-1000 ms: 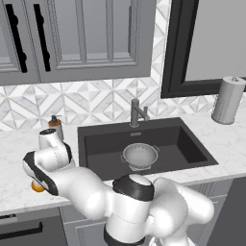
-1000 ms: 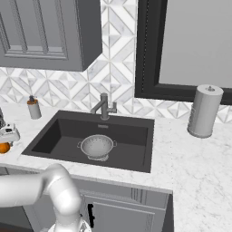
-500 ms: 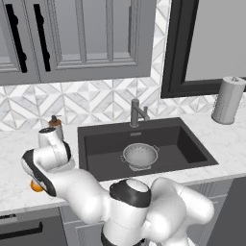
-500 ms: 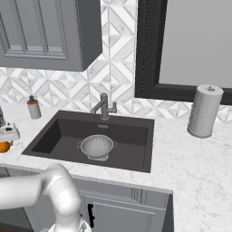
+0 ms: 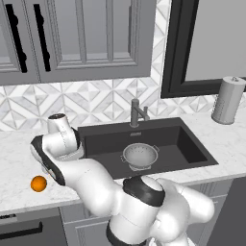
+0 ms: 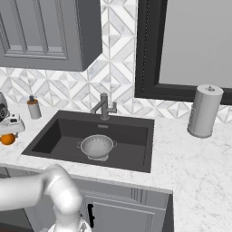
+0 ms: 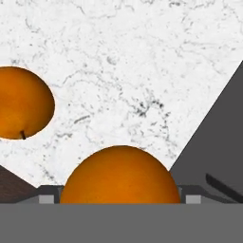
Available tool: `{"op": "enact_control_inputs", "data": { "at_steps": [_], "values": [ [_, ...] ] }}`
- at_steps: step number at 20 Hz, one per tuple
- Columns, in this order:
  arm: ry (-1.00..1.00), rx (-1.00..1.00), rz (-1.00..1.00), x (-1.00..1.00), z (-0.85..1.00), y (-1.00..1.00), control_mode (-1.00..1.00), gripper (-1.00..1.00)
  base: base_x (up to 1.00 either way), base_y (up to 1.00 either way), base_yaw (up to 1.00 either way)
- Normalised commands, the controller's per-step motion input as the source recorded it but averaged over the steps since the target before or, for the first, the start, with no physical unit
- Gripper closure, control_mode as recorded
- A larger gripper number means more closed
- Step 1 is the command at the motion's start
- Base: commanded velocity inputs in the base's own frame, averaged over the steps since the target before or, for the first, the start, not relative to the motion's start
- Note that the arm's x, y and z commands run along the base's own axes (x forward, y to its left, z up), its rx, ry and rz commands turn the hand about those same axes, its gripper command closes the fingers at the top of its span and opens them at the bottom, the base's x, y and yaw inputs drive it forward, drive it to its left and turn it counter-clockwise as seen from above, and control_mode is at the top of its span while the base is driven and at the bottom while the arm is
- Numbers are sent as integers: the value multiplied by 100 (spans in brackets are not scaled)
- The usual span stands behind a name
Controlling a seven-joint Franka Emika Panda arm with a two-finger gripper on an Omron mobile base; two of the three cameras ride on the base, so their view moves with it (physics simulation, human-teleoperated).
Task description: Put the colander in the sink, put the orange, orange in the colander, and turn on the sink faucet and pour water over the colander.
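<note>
- The colander (image 5: 140,156) sits in the sink (image 5: 192,146), on its floor near the middle, in front of the faucet (image 5: 136,112). That first step looks done.
- The colander looks empty in both base views. No fruit is in it yet.
- One orange lies on the marble counter (image 5: 14,158) left of the sink; the other is in the gripper, lifted off it. One orange (image 5: 38,183) shows near the counter's front edge in the left base view.
- In the hand view, a near orange (image 7: 120,175) sits low and close in front of the hand. A far orange (image 7: 23,109) lies apart from it, toward the view's left edge.
- The gripper (image 6: 10,124) hangs low over the counter at the left edge of the right base view, with an orange just below it.
- Its jaws stand spread wide. The near orange lies between the fingers, and it has risen with them, so I judge it held.
- No water runs from the faucet, so it appears to be off.
- The step in hand seems to be picking up the first orange.
- Left to do: carry the near orange to the colander, do the same with the far one, then turn the faucet lever so water falls on the colander.
</note>
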Motion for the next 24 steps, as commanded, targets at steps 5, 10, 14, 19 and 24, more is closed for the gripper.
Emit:
{"op": "enact_control_inputs", "data": {
  "at_steps": [5, 10, 14, 19, 24],
  "values": [
    [-3, 0, -5, 0, 11, -71, -100, 100, 0, 0, 0],
    [-3, 0, -9, -1, 0, -83, -100, 100, 0, 0, 0],
    [0, 0, -15, 0, 11, -86, -100, 100, 0, 0, 0],
    [0, 0, -19, 0, 16, -83, -100, 100, 0, 0, 0],
    [-2, 0, -23, 0, 1, -69, -100, 100, 0, 0, 0]
  ]
}}
